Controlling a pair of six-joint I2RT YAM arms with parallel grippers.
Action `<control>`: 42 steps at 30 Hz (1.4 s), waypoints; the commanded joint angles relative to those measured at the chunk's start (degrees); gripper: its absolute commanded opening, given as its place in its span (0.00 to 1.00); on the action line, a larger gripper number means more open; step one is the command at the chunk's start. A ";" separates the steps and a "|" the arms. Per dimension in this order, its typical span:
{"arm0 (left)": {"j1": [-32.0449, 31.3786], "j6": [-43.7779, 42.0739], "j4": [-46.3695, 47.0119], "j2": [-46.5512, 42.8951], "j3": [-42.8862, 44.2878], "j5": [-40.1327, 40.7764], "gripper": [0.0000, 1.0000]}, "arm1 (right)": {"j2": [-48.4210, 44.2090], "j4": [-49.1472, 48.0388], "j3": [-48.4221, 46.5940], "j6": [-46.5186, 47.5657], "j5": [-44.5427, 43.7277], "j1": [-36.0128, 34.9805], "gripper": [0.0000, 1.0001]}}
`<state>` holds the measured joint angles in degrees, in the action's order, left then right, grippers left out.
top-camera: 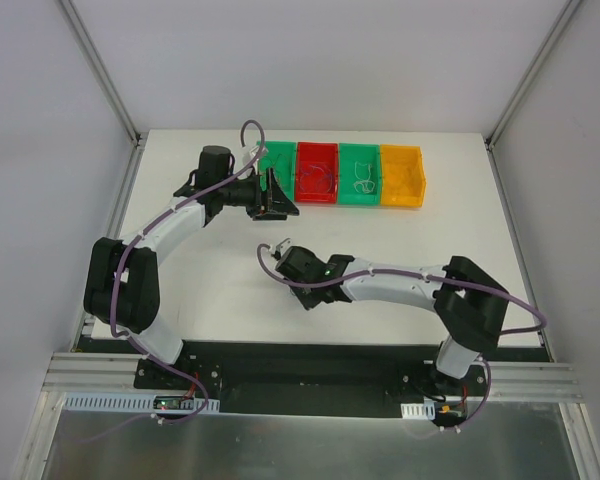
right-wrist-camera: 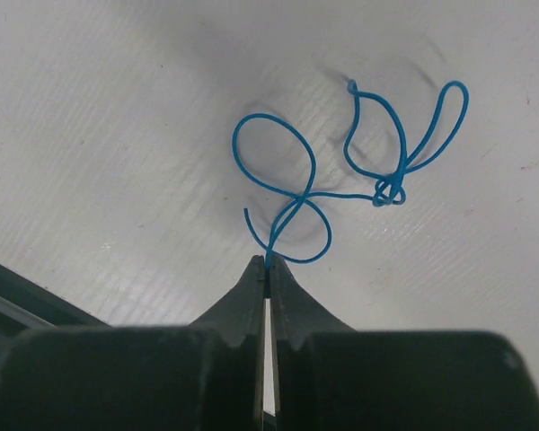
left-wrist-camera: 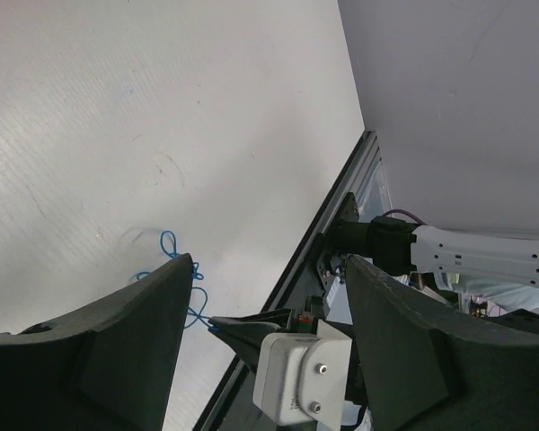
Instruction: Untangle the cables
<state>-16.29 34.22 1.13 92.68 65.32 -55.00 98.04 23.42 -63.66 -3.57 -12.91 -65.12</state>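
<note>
Blue cable (right-wrist-camera: 307, 184) lies on the white counter (right-wrist-camera: 90, 108) in loose curls. A round loop and a smaller one cross close to the right fingers (right-wrist-camera: 259, 285), and a strand runs across to a small knot (right-wrist-camera: 391, 191), where two longer loops fan out. One end of the cable rises straight into the right fingers, which are clenched on it with only a hairline between the tips. The rest of it is partly raised off the counter, its shadow just beside it.

In the top view the right fingers (top-camera: 307, 297) sit low over the middle of the counter (top-camera: 210, 300), with the arm stretched in from the right. The left fingers (top-camera: 278, 198) hang farther back, just in front of the leftmost green bin (top-camera: 283, 160). That bin starts a row of four, followed by a red bin (top-camera: 317, 172), a second green bin (top-camera: 359, 172) and a yellow bin (top-camera: 401, 176). Thin pale wire curls (top-camera: 361, 184) show in the second green bin, with something similar in the red bin, too small to tell the colours.

The left wrist view shows the left fingers (left-wrist-camera: 162, 296) released, spread wide with nothing between the pads. Past them, part of the blue cable (left-wrist-camera: 169, 244) curls on the counter, and the tip of the right fingers (left-wrist-camera: 238, 329) meets its end
</note>
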 commanded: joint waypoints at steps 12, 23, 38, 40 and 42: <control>-2.77 23.95 54.65 -7.87 -11.17 -13.46 0.68 | -42.29 -8.91 10.75 -4.24 9.99 9.03 0.01; -10.24 37.16 85.36 -6.02 -14.96 -14.78 0.81 | -44.08 -14.97 6.18 -13.56 27.67 16.96 0.00; -13.15 27.77 69.49 -5.14 -12.41 -17.60 0.34 | -51.71 -14.19 5.04 -13.30 23.89 17.57 0.00; -13.50 22.15 61.66 -5.93 -12.15 -16.90 0.29 | -52.51 -14.89 4.95 -13.39 23.46 17.49 0.00; -13.94 17.49 55.59 -6.90 -11.97 -15.75 0.21 | -52.69 -15.51 4.60 -13.39 23.71 17.49 0.00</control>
<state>-28.99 63.33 66.50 88.71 51.18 -71.35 46.70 10.81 -56.25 -16.51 11.40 -47.81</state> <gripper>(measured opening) 0.274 0.012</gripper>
